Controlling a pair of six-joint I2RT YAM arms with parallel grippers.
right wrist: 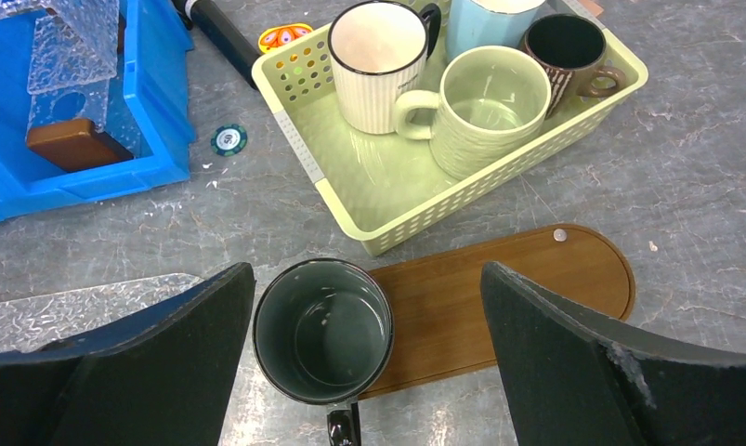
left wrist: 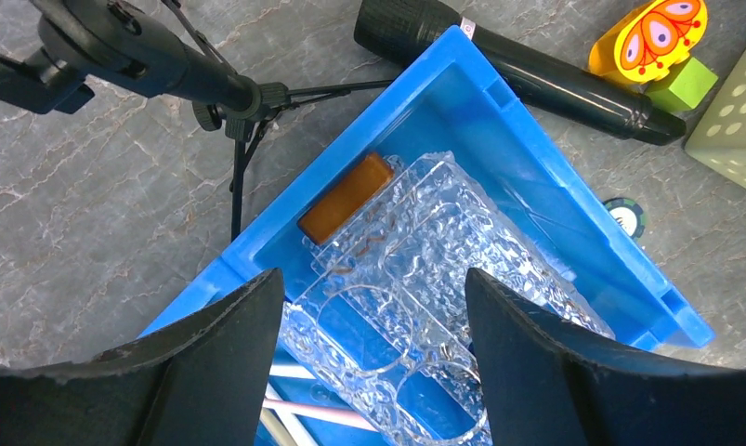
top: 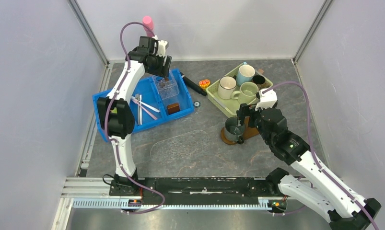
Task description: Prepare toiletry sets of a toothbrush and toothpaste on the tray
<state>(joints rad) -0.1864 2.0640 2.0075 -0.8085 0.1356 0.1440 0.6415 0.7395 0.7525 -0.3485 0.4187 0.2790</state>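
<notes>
The dark-brown wooden tray [right wrist: 527, 279] lies in front of the green basket and also shows in the top view [top: 226, 140]. A dark grey mug [right wrist: 322, 330] stands on its left end, empty. My right gripper [right wrist: 369, 279] is open above the mug and the tray, holding nothing. My left gripper [left wrist: 373, 288] is open and empty over the blue bin [left wrist: 536, 186], right above a clear embossed plastic holder [left wrist: 415, 279]. A pink toothbrush [left wrist: 313, 412] and white ones [top: 139, 108] lie in the bin. No toothpaste tube is in view.
A pale green basket [right wrist: 369, 200] holds a white striped mug [right wrist: 378, 60], a green mug [right wrist: 485, 107], a blue one and a dark one. A black flashlight [left wrist: 527, 70], an orange toy [left wrist: 652, 37], a poker chip [right wrist: 228, 139] and a clear plastic sheet [top: 180, 143] lie on the table. A brown block [left wrist: 346, 197] sits in the bin.
</notes>
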